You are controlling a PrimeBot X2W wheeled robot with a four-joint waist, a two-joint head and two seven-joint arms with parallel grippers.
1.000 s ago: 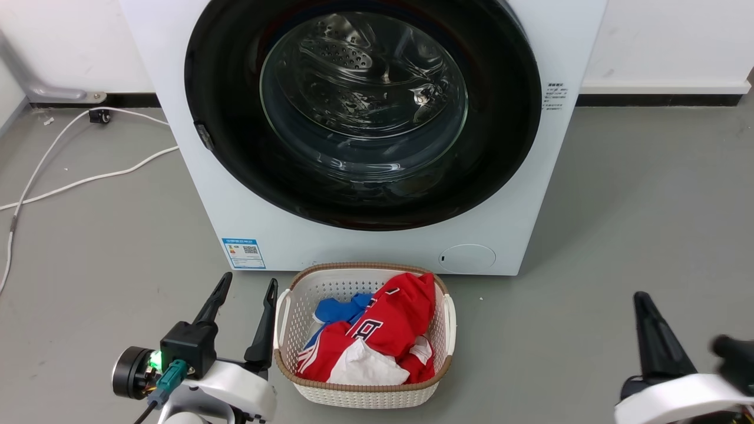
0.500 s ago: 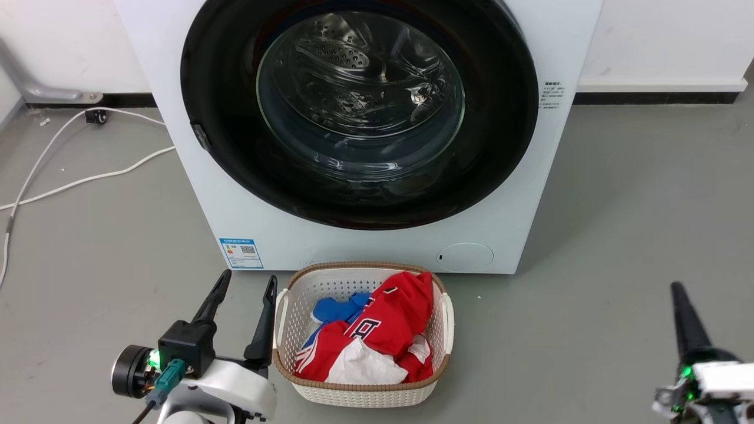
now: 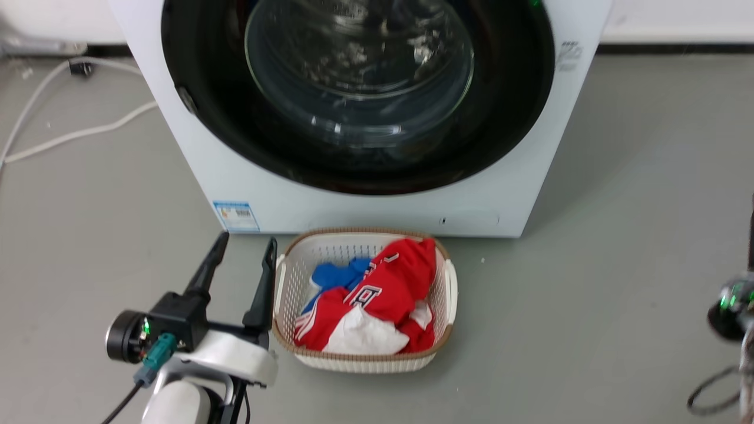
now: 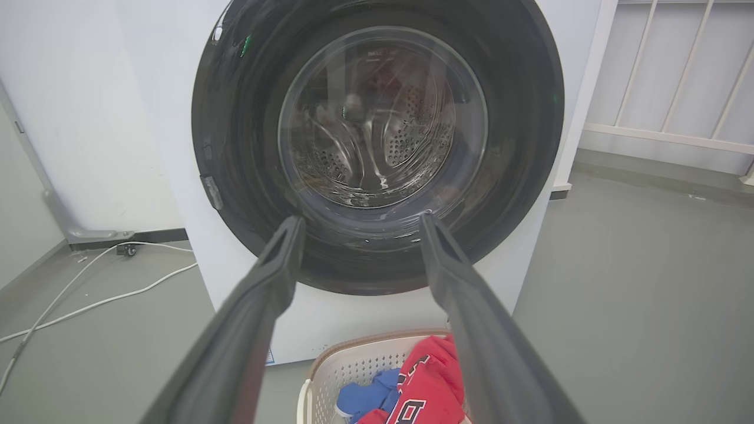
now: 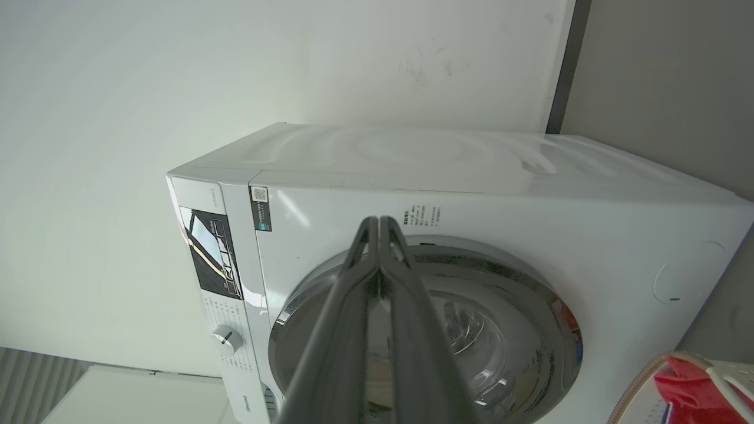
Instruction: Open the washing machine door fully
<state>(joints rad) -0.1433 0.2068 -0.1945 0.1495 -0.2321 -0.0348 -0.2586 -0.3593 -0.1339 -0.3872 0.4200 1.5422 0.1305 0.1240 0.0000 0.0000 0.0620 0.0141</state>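
The washing machine (image 3: 200,176) is a white front-loader standing at the top of the head view. Its door (image 3: 506,118), a glossy black disc with a clear glass bowl, lies flat against the front. My left gripper (image 3: 245,246) hovers open low at the left, well short of the machine, beside the basket. In the left wrist view its empty gripper (image 4: 359,221) points at the lower part of the door (image 4: 235,118). My right gripper (image 5: 379,222) is shut on nothing and rolled sideways, aimed at the machine (image 5: 471,200) near the door's (image 5: 548,330) right rim. Its wrist (image 3: 730,303) shows at the right edge.
A white laundry basket (image 3: 365,360) with red, blue and white clothes sits on the grey floor just in front of the machine. White cables (image 3: 76,132) trail across the floor at the left. Open floor lies to the right of the machine.
The head camera has tipped down and closer, so the whole picture has shifted. The right arm has swung out to the right edge and rolled over. The left gripper has kept its place.
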